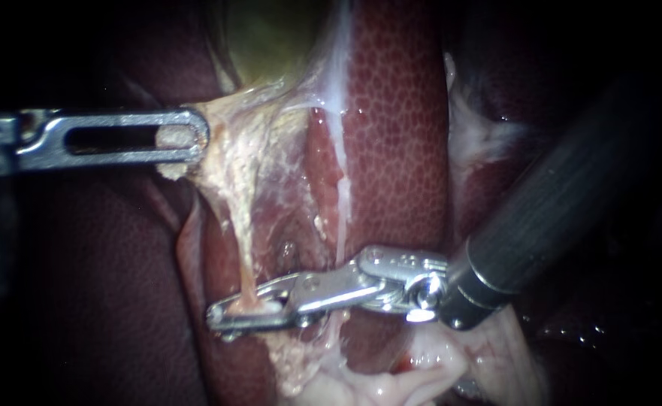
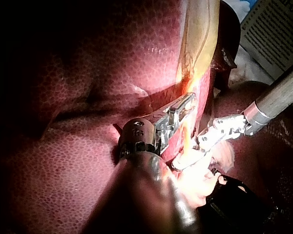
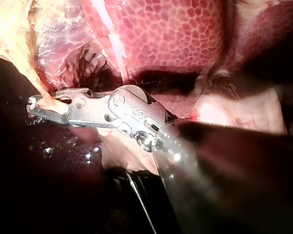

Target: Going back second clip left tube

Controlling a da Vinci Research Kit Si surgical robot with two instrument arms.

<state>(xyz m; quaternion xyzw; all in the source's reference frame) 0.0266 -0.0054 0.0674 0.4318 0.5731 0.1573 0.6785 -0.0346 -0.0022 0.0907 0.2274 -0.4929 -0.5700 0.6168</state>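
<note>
Right instrument (image 1: 224, 316) up close, its dark shaft sloping in from the upper right and down to the bright hinge. Its jaws reach across low in the endoscope view and are pressed onto the left tube (image 1: 245, 252), one jaw on each side. That tube is the thin pale strand running down from the stretched tissue above. Where the jaws meet it, the metal hides whether a clip sits there.

The right wrist view shows the same: the jaws (image 3: 39, 105) have a pale strand pinched between them, with dark liver beneath.

Over to the left instrument (image 1: 195, 139). It lies level, and its slotted jaws are clamped on pale tissue (image 1: 229, 143) just under the greenish gallbladder (image 1: 270, 37).

A second whitish strand (image 1: 338, 180) runs down beside the mottled red liver (image 1: 398, 113), apart from both instruments.

In the left wrist view the two tips (image 2: 183, 109) and (image 2: 198, 148) sit near each other, not touching.
</note>
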